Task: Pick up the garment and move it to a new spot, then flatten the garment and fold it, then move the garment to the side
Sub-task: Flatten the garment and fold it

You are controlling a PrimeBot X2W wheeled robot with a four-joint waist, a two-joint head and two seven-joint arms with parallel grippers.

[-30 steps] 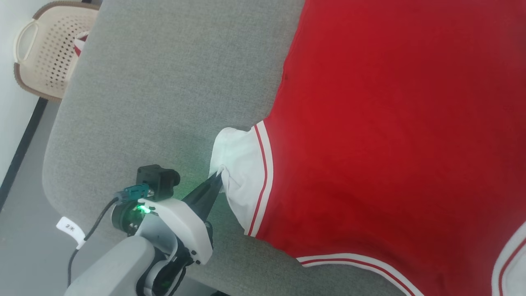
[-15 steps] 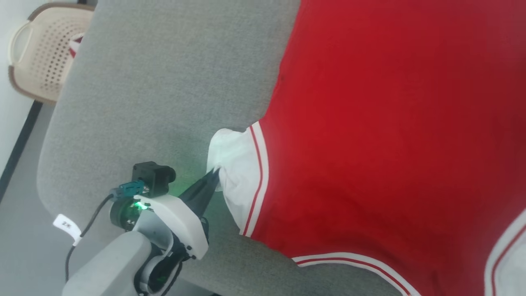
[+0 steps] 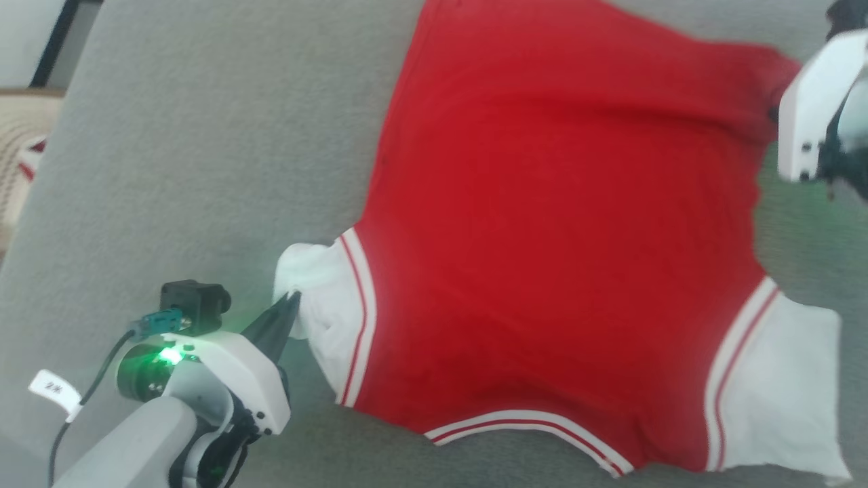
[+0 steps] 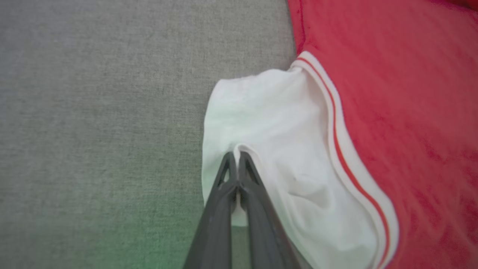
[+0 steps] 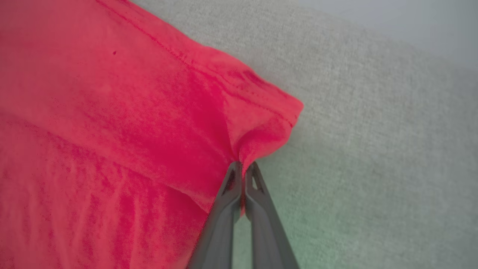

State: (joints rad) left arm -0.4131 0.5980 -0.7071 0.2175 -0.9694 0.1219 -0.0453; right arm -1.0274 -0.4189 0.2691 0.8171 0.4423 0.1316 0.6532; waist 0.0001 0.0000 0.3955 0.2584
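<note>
The red garment [image 3: 542,237] lies spread on a grey fabric surface [image 3: 203,169], its white sleeves edged with red-striped white bands. My left gripper [image 3: 293,298] is shut on the edge of the white left sleeve [image 4: 269,123], pinching a small fold between its dark fingertips [image 4: 227,164]. At the head view's upper right, my right gripper's white housing [image 3: 810,115] sits by the garment's far red corner. In the right wrist view, the right gripper [image 5: 244,166] is shut on that bunched red corner [image 5: 269,123]. The other white sleeve [image 3: 780,393] lies flat at the lower right.
A beige perforated basket [image 3: 20,142] shows at the left edge of the head view, beyond the grey surface. Bare grey fabric stretches left of the garment and to the right of its pinched corner [image 5: 373,149].
The head camera has swung right, bringing the right gripper and more of the garment into view. The left gripper keeps its grip on the white sleeve.
</note>
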